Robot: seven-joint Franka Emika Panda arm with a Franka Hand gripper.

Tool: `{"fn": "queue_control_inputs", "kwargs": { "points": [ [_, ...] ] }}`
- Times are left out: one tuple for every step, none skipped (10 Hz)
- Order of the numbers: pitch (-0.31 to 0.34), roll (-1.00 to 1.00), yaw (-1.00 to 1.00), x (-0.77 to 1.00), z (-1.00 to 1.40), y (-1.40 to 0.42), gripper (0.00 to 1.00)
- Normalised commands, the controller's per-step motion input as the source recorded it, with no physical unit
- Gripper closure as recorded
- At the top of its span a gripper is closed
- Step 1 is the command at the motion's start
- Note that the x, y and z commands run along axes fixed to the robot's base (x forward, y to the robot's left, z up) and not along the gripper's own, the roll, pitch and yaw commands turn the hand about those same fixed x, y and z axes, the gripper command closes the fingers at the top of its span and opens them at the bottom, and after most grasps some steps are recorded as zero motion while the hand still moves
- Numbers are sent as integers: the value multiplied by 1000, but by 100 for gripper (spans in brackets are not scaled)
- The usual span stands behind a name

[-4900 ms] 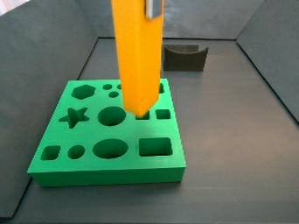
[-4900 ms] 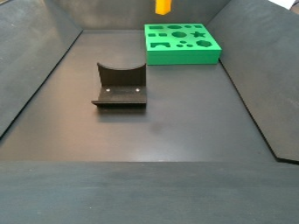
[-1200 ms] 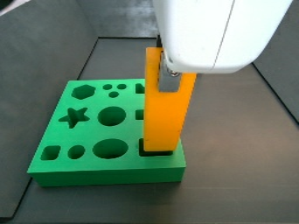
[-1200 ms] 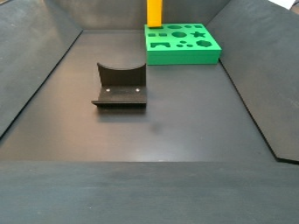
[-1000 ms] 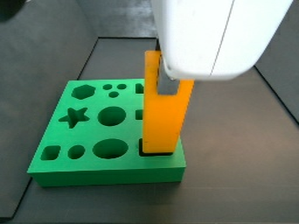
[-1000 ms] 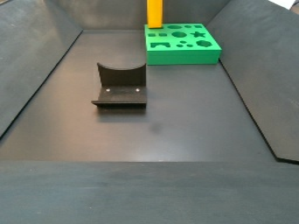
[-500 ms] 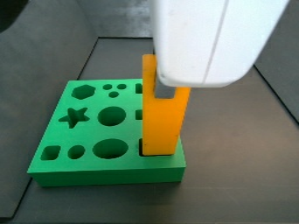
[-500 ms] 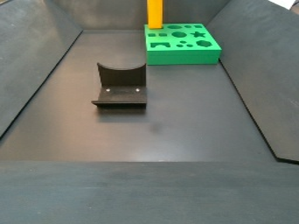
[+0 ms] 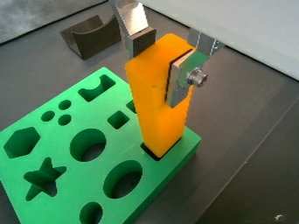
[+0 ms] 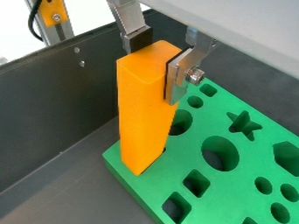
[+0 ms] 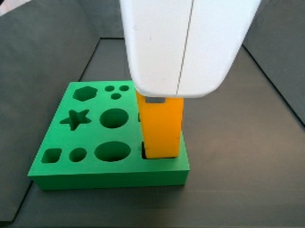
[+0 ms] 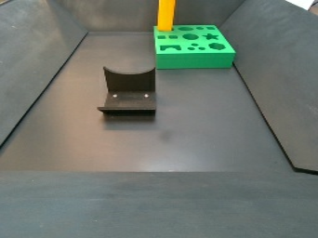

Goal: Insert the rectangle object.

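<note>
Side view: pincer [image 10: 160,54] above dark floor [image 12: 187,149]

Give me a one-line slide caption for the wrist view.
Gripper holds the orange rectangle object upright, its lower end in a corner slot of the green board.

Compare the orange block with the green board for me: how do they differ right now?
The orange block stands tall and upright, its lower end in a corner hole; the green board lies flat on the floor. The block's faces are plain; the board is cut with star, hexagon, round and square holes. The claw has its fingers against the block's upper end; nothing touches the board but the block. Both look smooth and matte.
</note>
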Motion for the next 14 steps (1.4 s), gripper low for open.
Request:
{"fn": "queue_control_inputs", "kwargs": {
  "points": [
    [176,21,0,143,203,-106,100],
    [197,0,0,177,314,-123,100],
    [211,0,0,197,309,-89,100],
    [153,-41,54,77,180,0,100],
    [81,-67,86,0,0,0,100],
    [89,-150,66,-31,-74,91,100],
    [174,-77,0,37,-143,0,100],
    [234,-70,0,120,-80,-29,100],
    [220,-63,0,134,-83,-49,100],
    [223,-86,-114,74,-143,-11,100],
    [223,-59,-129,89,-97,0,100],
    [210,-79,-149,14,-54,3,100],
    [214,-94,-166,0,-51,6,100],
    [224,-109,-174,14,-23,0,100]
  ]
}}
